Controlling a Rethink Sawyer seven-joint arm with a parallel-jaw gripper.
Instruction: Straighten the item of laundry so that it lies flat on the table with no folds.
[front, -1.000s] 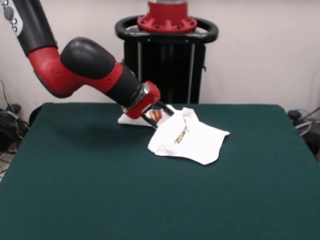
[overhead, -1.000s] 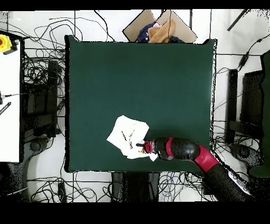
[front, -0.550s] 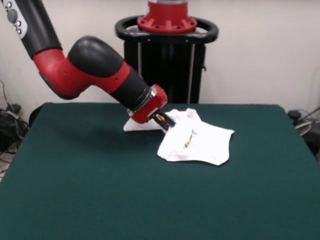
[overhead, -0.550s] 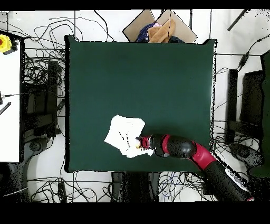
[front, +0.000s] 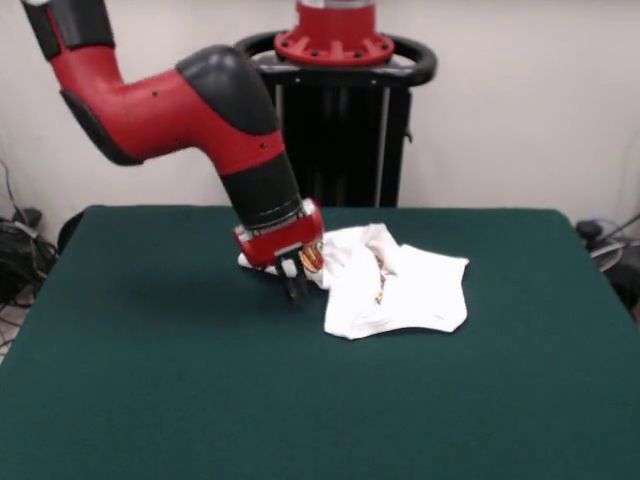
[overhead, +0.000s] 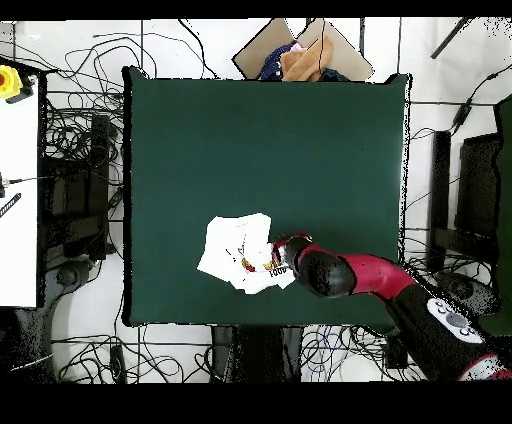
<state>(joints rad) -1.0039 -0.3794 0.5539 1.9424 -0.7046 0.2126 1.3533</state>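
The item of laundry (front: 400, 288) is a small white T-shirt lying rumpled and folded over itself on the dark green table (front: 150, 380), right of centre towards the far side. A strip of its red and yellow print shows along a fold. My gripper (front: 294, 284) points almost straight down at the shirt's left edge, close to the table top. A white corner of cloth pokes out behind it. From overhead, the shirt (overhead: 232, 255) lies near the table's (overhead: 300, 150) bottom edge, with the gripper (overhead: 278, 262) at its right side.
The black pedestal (front: 335, 130) stands behind the table's far edge. In the overhead view, an open cardboard box of clothes (overhead: 300, 58) sits beyond the table's top edge. Cables (overhead: 80, 150) lie on the floor all round. A white bench (overhead: 18, 180) stands at the left.
The arm has swung from a low slant to nearly upright. In the front view the gripper dropped towards the table and the shirt slid a little to the right, its folds shifting.
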